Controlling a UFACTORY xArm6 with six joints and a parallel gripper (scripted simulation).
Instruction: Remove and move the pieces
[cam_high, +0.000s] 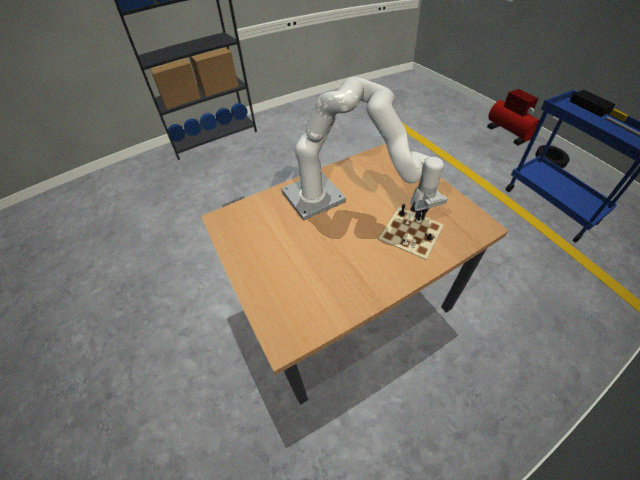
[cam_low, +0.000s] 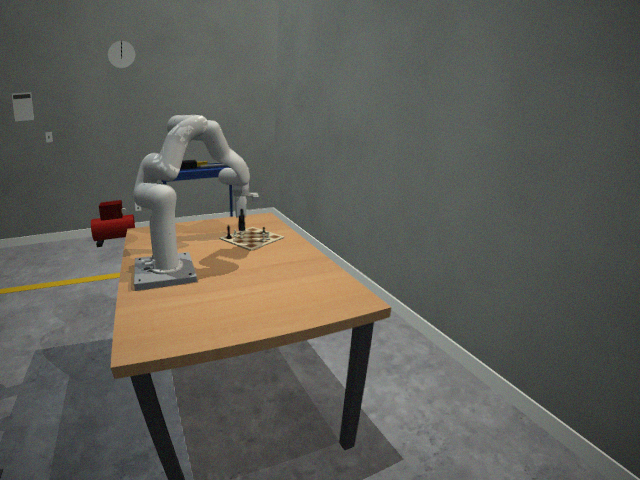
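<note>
A small chessboard [cam_high: 412, 232] lies on the right part of the wooden table; it also shows in the exterior view [cam_low: 252, 238]. My gripper [cam_high: 419, 213] reaches straight down over the far side of the board and is shut on a chess piece there, which the dark fingers [cam_low: 241, 223] mostly hide. A black piece [cam_high: 401, 210] stands upright on the board, in its far corner square, next to my gripper [cam_low: 228, 232]. A few other pieces stand on the board, among them a white one [cam_high: 406, 240] and a black one [cam_high: 428, 236]. The square letters are too small to read.
The arm's base plate [cam_high: 313, 198] is bolted to the table's far side. The board sits near the table's right edge. A shelf rack [cam_high: 188, 72], a blue cart [cam_high: 584, 160] and a red compressor [cam_high: 511, 116] stand on the floor, away from the table.
</note>
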